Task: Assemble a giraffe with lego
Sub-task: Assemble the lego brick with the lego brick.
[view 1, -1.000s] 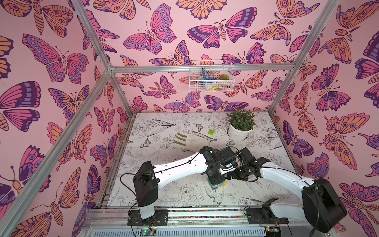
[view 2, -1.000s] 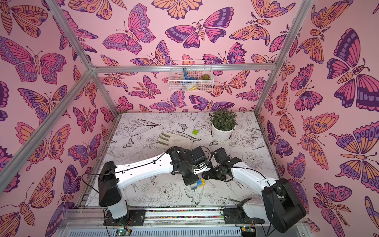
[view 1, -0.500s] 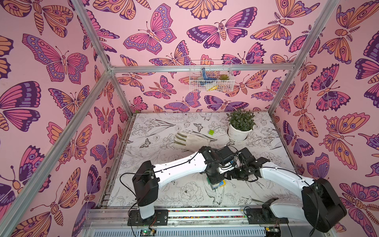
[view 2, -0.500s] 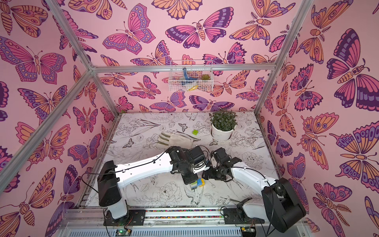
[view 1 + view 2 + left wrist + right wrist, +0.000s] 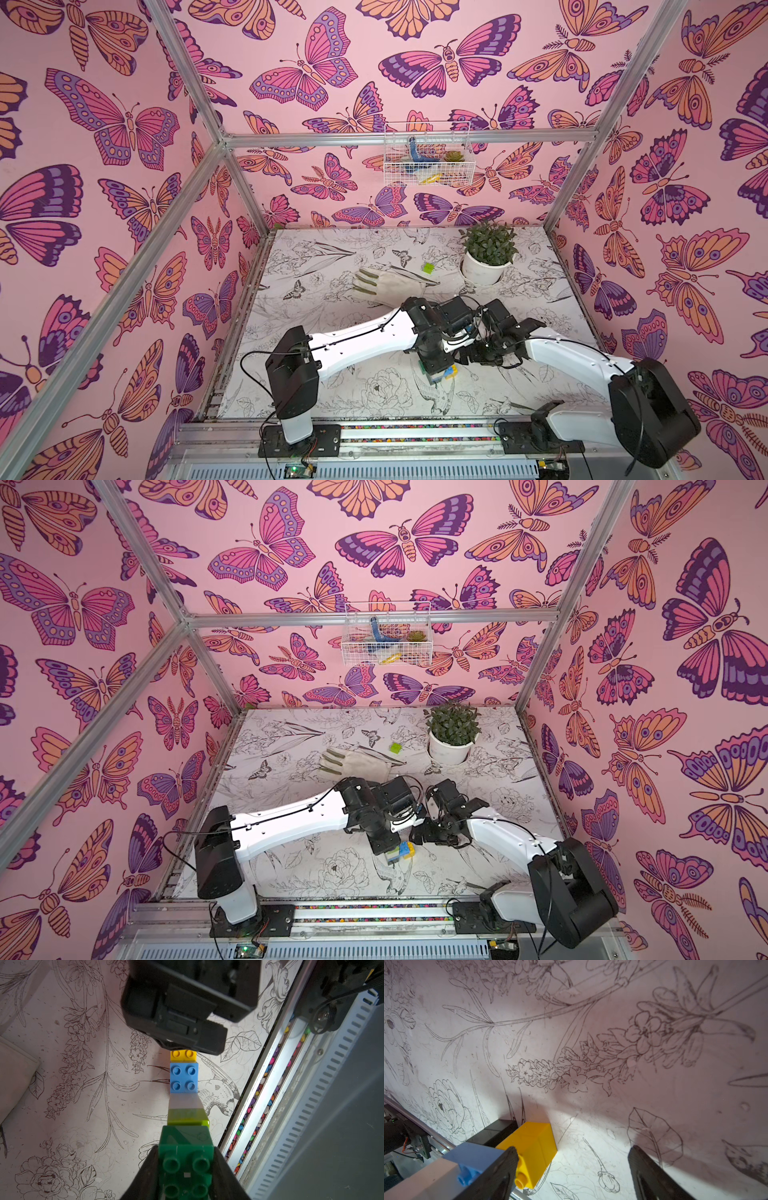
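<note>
Left wrist view: left gripper (image 5: 185, 1148) clamps the giraffe (image 5: 184, 1078) by its dark green head (image 5: 186, 1169), lower centre; right gripper (image 5: 572, 1148) gapes wide, yellow leg brick (image 5: 533, 1142) just beside one finger.

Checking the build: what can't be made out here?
- Small upright brick giraffe, both top views: mostly hidden under the left arm.
- Black square leg brick, right wrist view: partly behind the yellow square brick.
- Dark green head brick, left wrist view: cut off at the edge.

The giraffe (image 5: 441, 372) is positioned front-middle on the surface (image 5: 332, 374). A glove (image 5: 390, 284) is laid behind it; further back, a loose brick (image 5: 427, 268) is placed left of a potted plant (image 5: 485, 266).
</note>
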